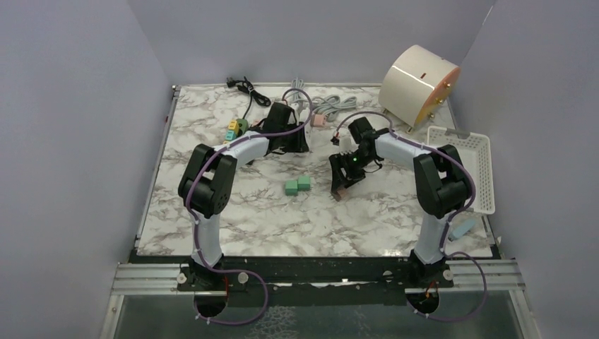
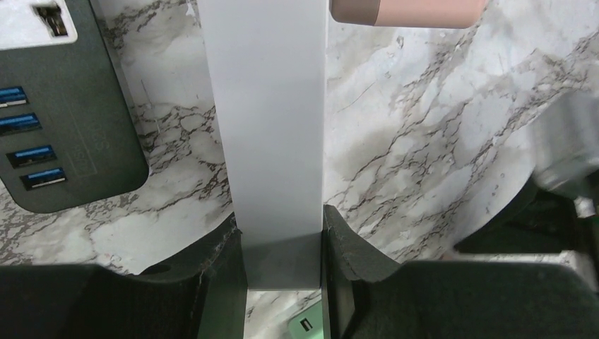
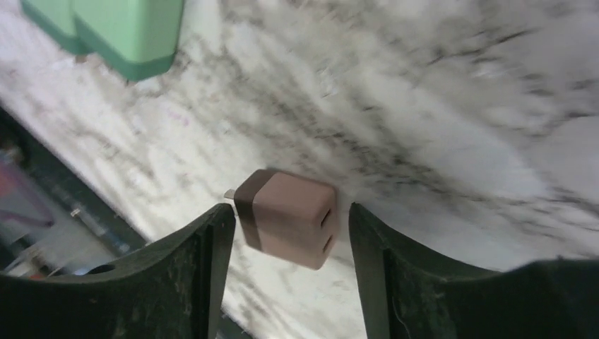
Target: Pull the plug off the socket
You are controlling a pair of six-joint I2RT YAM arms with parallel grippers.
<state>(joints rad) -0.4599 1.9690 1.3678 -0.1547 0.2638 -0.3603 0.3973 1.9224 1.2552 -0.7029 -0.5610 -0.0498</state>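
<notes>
My left gripper (image 2: 282,227) is shut on a long white power strip (image 2: 268,106) that lies on the marble table; in the top view this gripper (image 1: 291,138) is at the back centre and hides most of the strip. A pink plug (image 2: 406,10) sits beside the strip's far end. My right gripper (image 3: 291,219) is open. A brownish-pink cube plug (image 3: 286,217) with a dark band and metal prongs sits between its fingers with a gap on each side, slightly blurred. In the top view this plug (image 1: 338,197) is just below my right gripper (image 1: 337,188), near mid-table.
Two green blocks (image 1: 297,185) lie left of the right gripper. A black USB hub (image 2: 63,120) lies left of the strip. Coloured adaptors (image 1: 235,128) and cables (image 1: 244,86) are at the back left. A cream cylinder (image 1: 418,83) and a white basket (image 1: 466,166) stand at the right.
</notes>
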